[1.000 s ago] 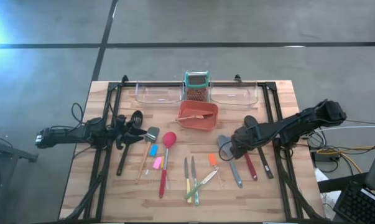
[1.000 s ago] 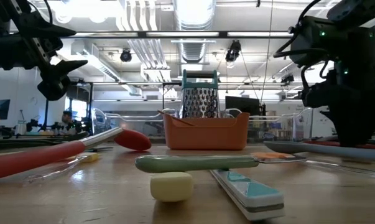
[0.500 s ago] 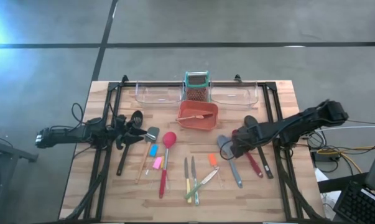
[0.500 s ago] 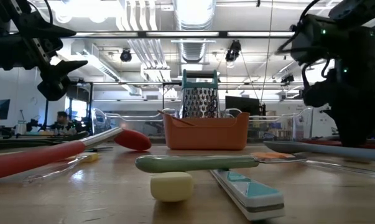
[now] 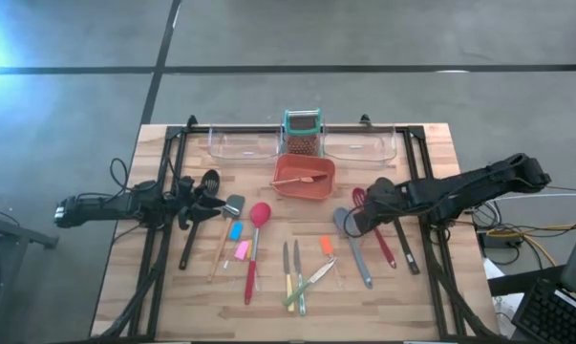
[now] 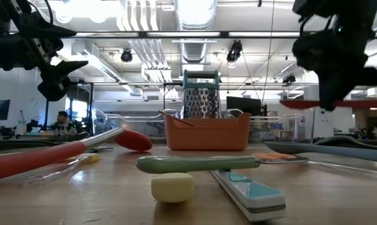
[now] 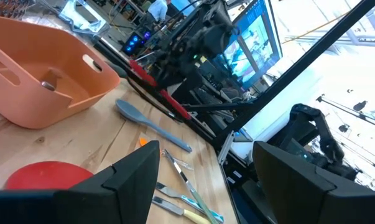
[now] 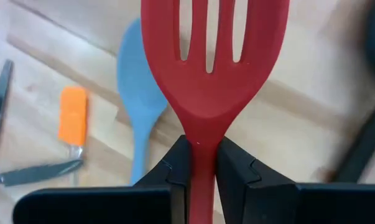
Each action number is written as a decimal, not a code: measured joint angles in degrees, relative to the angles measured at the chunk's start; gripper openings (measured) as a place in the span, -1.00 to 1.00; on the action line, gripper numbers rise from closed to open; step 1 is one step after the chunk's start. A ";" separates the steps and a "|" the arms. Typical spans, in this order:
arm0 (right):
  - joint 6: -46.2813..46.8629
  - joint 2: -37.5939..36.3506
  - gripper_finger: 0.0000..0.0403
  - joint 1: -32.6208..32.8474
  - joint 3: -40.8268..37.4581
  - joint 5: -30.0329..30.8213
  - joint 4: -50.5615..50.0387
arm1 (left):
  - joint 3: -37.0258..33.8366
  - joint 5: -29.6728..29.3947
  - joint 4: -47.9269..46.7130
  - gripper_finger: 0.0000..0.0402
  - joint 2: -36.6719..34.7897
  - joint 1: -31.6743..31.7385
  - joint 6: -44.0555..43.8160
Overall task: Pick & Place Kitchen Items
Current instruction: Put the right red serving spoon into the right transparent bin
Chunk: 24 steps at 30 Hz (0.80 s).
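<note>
My right gripper (image 5: 372,216) is up over the table's right half, shut on a red slotted spatula (image 5: 375,229). The low view shows the spatula (image 6: 341,104) as a level red bar above the table. A grey-blue spoon (image 5: 352,245) and a black utensil (image 5: 403,245) lie flat on either side below it. More kitchen items lie mid-table: a red spoon (image 5: 256,237), small scrapers (image 5: 236,241) and knives (image 5: 293,277). At the left, my left gripper (image 5: 209,203) hangs open and level above a black slotted spoon (image 5: 196,225). My right gripper pinches the red spatula's neck (image 8: 198,140), just below the slotted head (image 8: 213,56), between its two fingers (image 8: 173,169). The fingers come steeply from above and lie across the utensil. The spatula is lifted clear and about level, its handle (image 5: 387,250) running toward the near edge.
A red-orange bin (image 5: 318,190) stands mid-table toward the far side with one utensil inside. Behind it stand a teal-framed box grater (image 5: 302,134) and two clear trays (image 5: 240,145) (image 5: 360,145). Black rails (image 5: 163,239) run along both table sides.
My right gripper has gone up and tipped less steeply, taking the red slotted spatula with it. The spatula lay on the table between the grey-blue spoon and the black utensil; now it hangs clear, its head showing toward the far side.
</note>
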 joint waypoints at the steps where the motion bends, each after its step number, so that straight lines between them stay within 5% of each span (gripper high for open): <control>1: -0.82 -0.37 -0.82 -0.28 1.32 1.19 -1.96 | 0.00 0.00 0.00 0.31 0.00 0.00 0.01; 11: -19.07 -1.53 -0.82 -8.69 18.67 15.04 -14.86 | 0.00 0.02 0.00 0.31 0.02 0.00 0.00; 16: -39.78 -0.41 -0.82 -17.97 27.47 20.39 -14.83 | 0.01 0.00 0.00 0.31 0.02 -0.02 0.00; 24: -80.15 4.78 -0.82 -34.56 40.75 20.82 -13.84 | 0.02 0.00 0.00 0.31 0.02 -0.02 0.00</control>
